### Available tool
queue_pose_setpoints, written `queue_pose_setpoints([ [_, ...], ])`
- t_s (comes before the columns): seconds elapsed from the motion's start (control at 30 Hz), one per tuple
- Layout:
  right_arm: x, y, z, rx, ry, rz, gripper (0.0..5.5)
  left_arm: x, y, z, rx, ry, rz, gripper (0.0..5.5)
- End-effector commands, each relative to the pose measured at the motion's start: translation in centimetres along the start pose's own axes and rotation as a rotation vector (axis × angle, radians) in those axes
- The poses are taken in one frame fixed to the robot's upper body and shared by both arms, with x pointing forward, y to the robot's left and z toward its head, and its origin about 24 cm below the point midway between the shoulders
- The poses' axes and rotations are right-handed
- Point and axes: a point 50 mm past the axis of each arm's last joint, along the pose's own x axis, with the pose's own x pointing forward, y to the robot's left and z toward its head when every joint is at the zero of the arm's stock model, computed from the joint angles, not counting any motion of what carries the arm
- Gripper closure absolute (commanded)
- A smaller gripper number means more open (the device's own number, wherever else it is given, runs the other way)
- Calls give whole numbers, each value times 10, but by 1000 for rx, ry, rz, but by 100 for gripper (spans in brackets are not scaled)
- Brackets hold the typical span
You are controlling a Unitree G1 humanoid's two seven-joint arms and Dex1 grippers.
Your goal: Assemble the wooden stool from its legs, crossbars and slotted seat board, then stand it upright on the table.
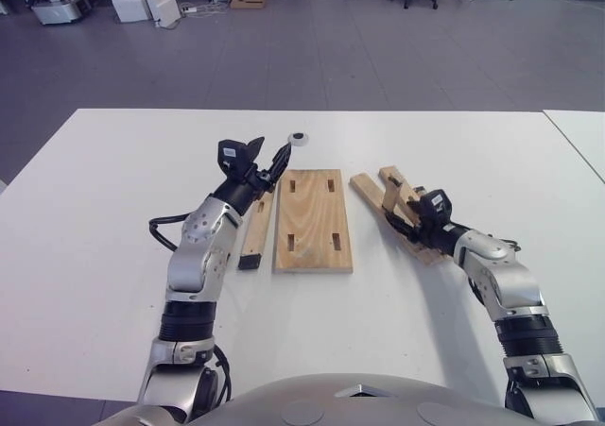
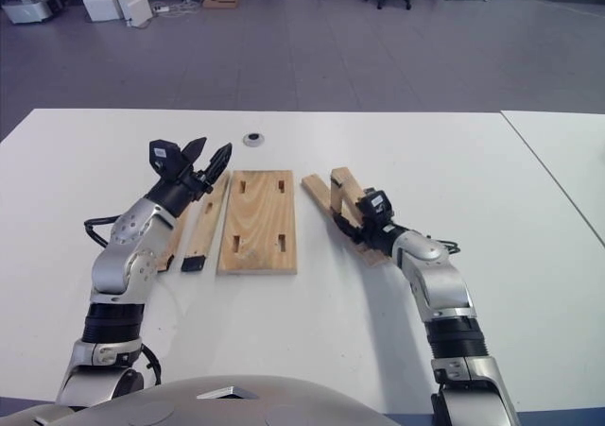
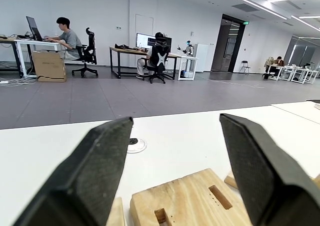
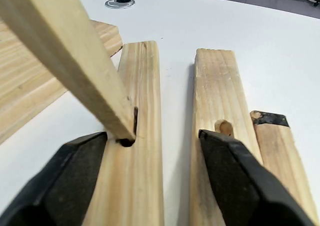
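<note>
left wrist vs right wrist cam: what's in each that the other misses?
Left wrist: the open left gripper, the slotted end of the seat board, desks behind. Right wrist: the open right gripper over two legs lying side by side, a crossbar slanting down to a hole in one leg, a black-tipped piece. Both: seat board, grommet, table.
</note>
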Motion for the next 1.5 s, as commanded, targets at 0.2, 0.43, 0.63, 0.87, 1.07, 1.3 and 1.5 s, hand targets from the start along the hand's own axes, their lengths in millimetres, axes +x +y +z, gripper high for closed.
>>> queue_pose_setpoints([
  [0.2,-8,8,17,-134,-23,36,212,1,-2,-4,9,8,15,232],
  [0.43,-2,9,-3,-69,115,7,230,1,-1,-4,18,13,22,232],
  [0.63,-7,12,-10,-22,186,47,341,2,-2,-5,29,22,22,232],
  [0.87,-13,12,55,54,-79,49,343,11,-23,5,-256,59,-33,161],
  [1.07,-25,50,99,-136,-288,252,343,34,-55,29,-744,86,-105,159],
  [1.3,-28,70,105,-185,-362,370,343,36,-68,37,-873,110,-169,275],
  [1.5,-29,75,107,-214,-387,391,343,26,-67,32,-901,126,-160,379],
])
